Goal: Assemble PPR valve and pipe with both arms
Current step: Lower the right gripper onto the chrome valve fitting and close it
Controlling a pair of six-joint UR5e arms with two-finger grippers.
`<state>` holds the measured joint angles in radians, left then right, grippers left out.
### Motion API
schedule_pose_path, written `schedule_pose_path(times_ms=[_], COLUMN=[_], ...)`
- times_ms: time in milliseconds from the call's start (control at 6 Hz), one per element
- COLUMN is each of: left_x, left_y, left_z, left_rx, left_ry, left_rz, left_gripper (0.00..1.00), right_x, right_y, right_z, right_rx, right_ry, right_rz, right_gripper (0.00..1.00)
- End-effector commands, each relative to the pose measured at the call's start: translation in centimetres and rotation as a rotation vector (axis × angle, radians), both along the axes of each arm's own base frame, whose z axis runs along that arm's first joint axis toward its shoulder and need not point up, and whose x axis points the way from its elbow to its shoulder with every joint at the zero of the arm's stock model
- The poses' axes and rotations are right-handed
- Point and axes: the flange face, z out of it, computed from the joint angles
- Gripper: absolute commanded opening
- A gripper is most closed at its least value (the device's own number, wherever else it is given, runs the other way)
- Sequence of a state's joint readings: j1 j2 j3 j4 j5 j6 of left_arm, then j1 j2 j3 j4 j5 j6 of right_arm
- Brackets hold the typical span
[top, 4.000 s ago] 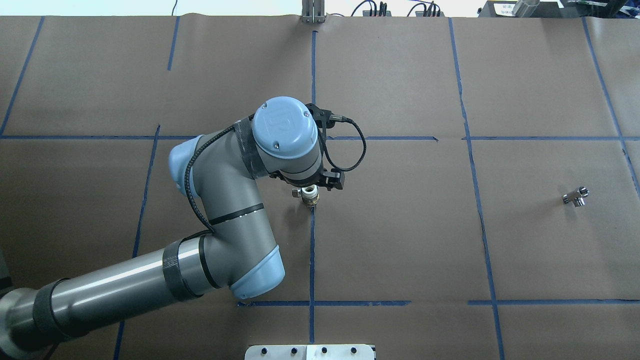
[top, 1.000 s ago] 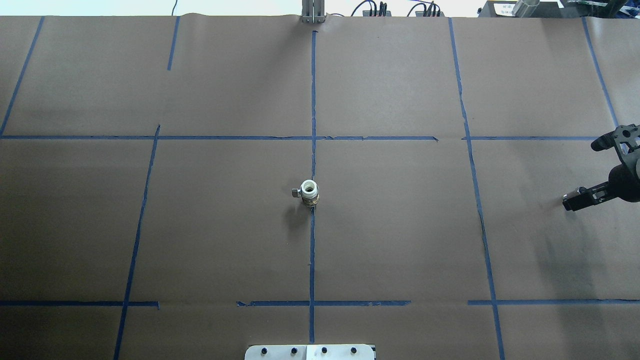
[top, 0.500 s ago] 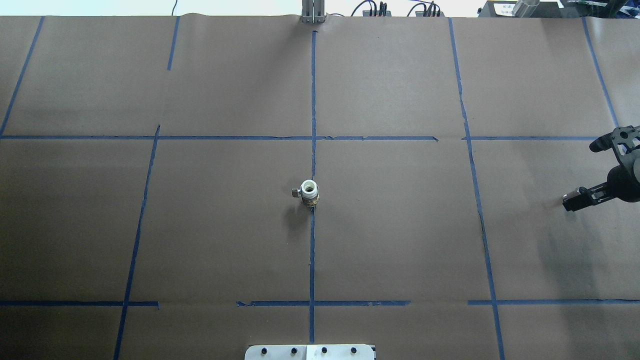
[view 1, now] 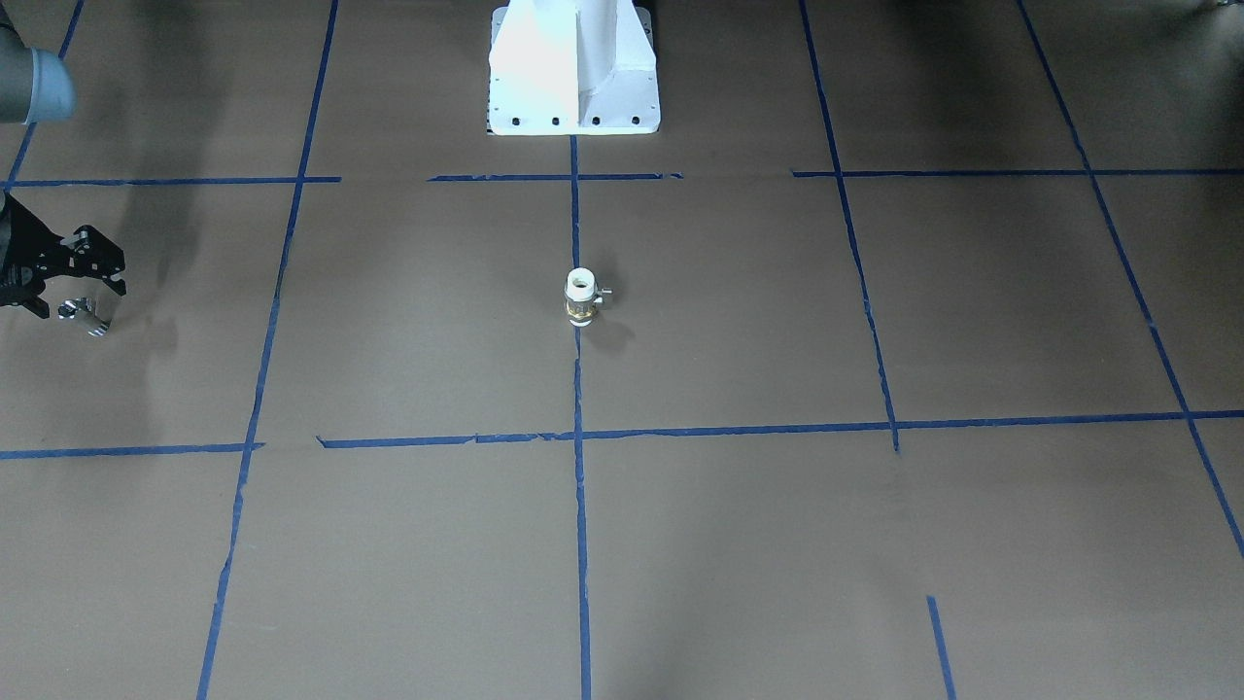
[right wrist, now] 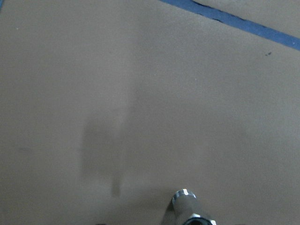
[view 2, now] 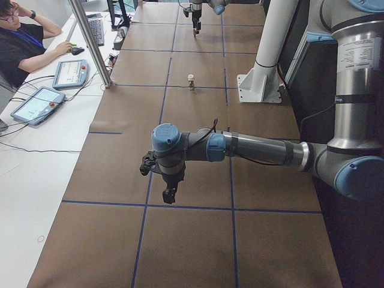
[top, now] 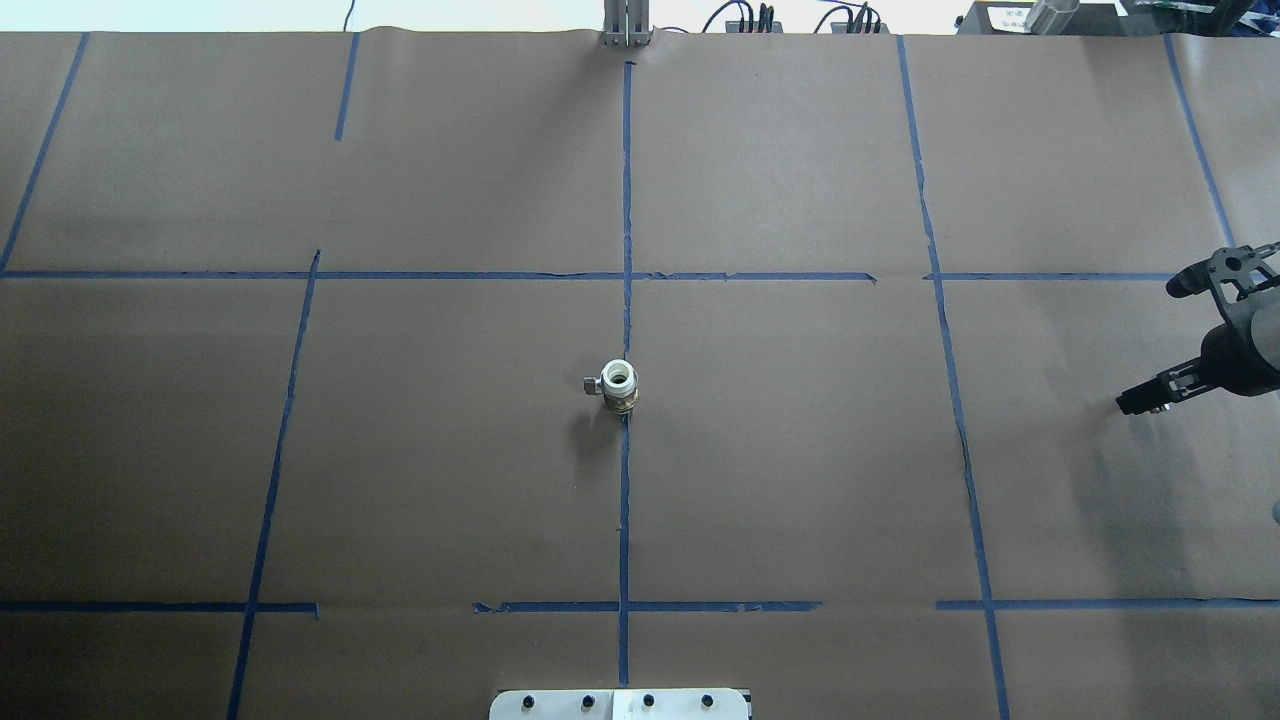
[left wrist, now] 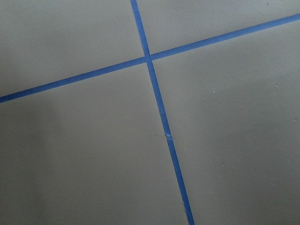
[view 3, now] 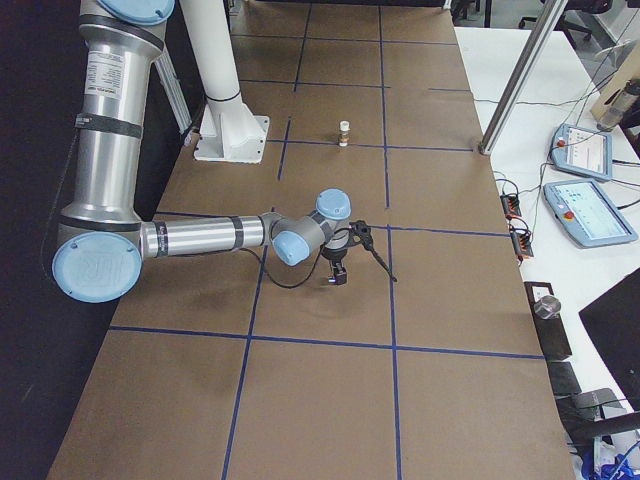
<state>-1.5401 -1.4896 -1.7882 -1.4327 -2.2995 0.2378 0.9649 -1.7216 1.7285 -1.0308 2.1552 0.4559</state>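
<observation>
The valve (top: 619,386) stood upright at the middle of the bench (top: 800,480). Near the bench's right edge, the right pincer (top: 1138,402) was starting to close on the small chrome pipe (view 1: 84,317). The left pincer (view 2: 170,195) was spread.

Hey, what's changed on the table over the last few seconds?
The left tool left the PPR valve and withdrew from the overhead view. The right tool came in, went down to the pipe and has begun closing on it. The valve stayed upright on the centre tape line.
</observation>
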Motion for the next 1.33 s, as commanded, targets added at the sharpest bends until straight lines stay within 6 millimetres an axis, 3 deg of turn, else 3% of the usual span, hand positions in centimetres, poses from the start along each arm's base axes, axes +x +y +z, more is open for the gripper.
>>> schedule_pose_path(times_ms=[0,667,833,1000,1167], left_x=[0.0,0.0,0.0,0.0,0.0], left_y=[0.0,0.0,0.0,0.0,0.0], left_z=[-0.1,-0.1,-0.1,-0.1,-0.1], left_rx=[0.000,-0.002,-0.002,-0.004,-0.002], left_ry=[0.000,0.000,0.000,0.000,0.000], left_rz=[-0.002,-0.005,-0.005,-0.005,-0.005], left_gripper=[1.00,1.00,1.00,1.00,1.00], right_x=[0.0,0.2,0.3,0.6,1.1], right_y=[-0.1,0.0,0.0,-0.2,-0.4], right_z=[0.1,0.5,0.6,0.6,0.6], right_rx=[-0.001,-0.003,-0.003,-0.003,-0.002], right_ry=[0.002,0.011,0.012,0.012,0.010], right_rz=[0.000,0.003,0.003,0.012,0.021], right_gripper=[0.91,0.88,0.78,0.29,0.08])
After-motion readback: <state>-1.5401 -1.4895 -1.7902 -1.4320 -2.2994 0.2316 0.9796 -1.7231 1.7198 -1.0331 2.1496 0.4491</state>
